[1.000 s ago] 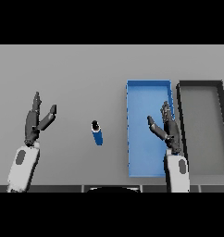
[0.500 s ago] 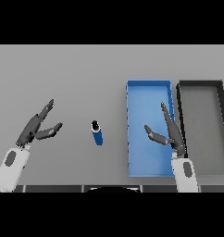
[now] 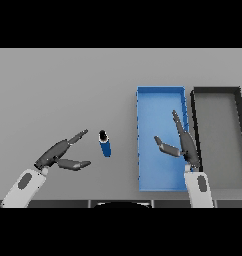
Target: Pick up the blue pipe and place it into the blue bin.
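Observation:
The blue pipe point(image 3: 105, 145) is a short blue cylinder with a dark open end, lying on the grey table a little left of centre. To its right stands the blue bin point(image 3: 160, 99), a long shallow tray with nothing in it. My left hand point(image 3: 57, 154) is open, low on the left, its fingers stretched toward the pipe and a short gap away from it. My right hand point(image 3: 185, 147) is open above the bin's right side, thumb spread out to the left.
A dark grey bin point(image 3: 218, 93) of the same shape stands directly right of the blue one, almost touching it. The grey table point(image 3: 63, 90) runs wide to the left and back.
My left hand has tipped over and reached right toward the pipe. My right hand has leaned back and spread its thumb over the bin. The pipe has not moved.

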Motion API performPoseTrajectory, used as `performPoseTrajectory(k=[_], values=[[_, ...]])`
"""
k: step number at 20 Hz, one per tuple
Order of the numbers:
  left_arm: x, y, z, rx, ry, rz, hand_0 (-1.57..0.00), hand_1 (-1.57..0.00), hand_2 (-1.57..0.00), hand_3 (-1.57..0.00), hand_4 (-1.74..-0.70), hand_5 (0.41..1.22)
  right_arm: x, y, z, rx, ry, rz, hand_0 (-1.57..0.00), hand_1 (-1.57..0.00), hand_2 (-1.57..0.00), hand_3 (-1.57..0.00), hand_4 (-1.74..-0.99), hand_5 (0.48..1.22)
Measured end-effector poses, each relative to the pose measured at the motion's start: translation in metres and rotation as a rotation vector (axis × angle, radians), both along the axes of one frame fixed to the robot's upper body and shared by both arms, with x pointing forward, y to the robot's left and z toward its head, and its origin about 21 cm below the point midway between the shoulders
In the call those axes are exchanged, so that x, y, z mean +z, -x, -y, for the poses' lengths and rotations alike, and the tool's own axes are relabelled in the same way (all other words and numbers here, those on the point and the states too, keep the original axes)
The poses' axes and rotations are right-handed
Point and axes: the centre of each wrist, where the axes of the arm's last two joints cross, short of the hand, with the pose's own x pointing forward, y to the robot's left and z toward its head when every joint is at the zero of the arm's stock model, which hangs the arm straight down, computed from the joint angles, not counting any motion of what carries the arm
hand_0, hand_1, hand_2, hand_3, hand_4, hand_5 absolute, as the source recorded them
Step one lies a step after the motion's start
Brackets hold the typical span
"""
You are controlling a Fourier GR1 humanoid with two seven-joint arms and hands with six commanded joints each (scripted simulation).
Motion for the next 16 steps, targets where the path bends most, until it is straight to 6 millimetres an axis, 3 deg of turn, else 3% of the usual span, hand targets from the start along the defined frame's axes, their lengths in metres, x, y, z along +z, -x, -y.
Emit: performPoseTrajectory(k=[5,8,16], values=[[-0.016,0.001,0.032,-0.063,0.032,0.005,0.00,0.00,0.00,0.00,-1.15,0.484,0.002,0.001,-0.003,-0.002,-0.001,-0.008,0.00,0.00,0.00,0.00,-1.210,0.564],[-0.026,-0.010,0.052,-0.063,0.064,0.023,0.00,0.00,0.00,0.00,-1.14,0.488,-0.002,0.003,-0.004,0.000,-0.019,-0.022,0.00,0.00,0.00,0.00,-1.207,0.555],[-0.061,-0.020,0.079,-0.024,0.110,-0.013,0.00,0.00,0.00,0.00,-1.10,0.497,-0.004,0.004,0.004,-0.008,-0.032,-0.014,0.00,0.00,0.00,0.00,-1.200,0.547]])
